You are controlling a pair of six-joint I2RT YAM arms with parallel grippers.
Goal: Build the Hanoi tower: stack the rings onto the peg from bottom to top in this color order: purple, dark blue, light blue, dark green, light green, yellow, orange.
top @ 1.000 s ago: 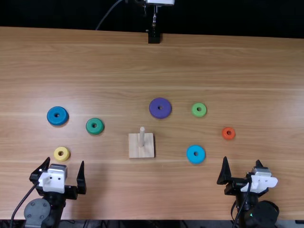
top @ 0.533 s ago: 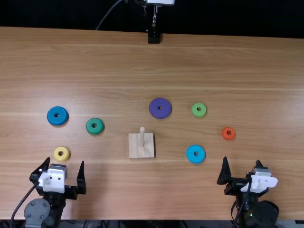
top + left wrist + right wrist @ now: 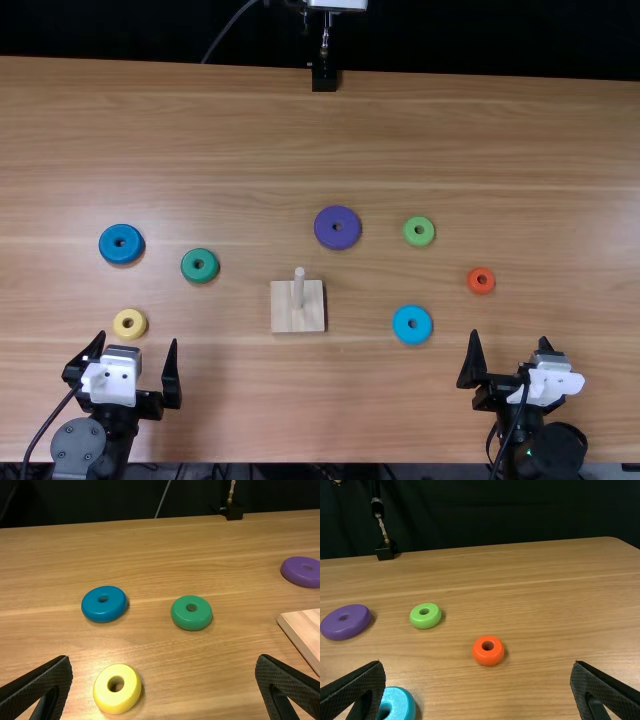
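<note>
The square wooden base (image 3: 298, 321) with its bare upright peg (image 3: 299, 287) stands mid-table. Purple (image 3: 324, 236) lies just behind it, light green (image 3: 410, 237) and orange (image 3: 473, 286) farther right, light blue (image 3: 402, 332) to its right. Dark green (image 3: 189, 270), dark blue (image 3: 108, 250) and yellow (image 3: 119, 327) rings lie flat on its left. My left gripper (image 3: 139, 341) is open at the near left, just before the yellow ring; its fingers frame the left wrist view (image 3: 164, 680). My right gripper (image 3: 509, 341), open and holding nothing, is at the near right, also in its wrist view (image 3: 478, 682).
A black stand foot (image 3: 325, 78) sits at the far edge of the table (image 3: 300, 130), around the middle. The rings lie apart from each other on the wood.
</note>
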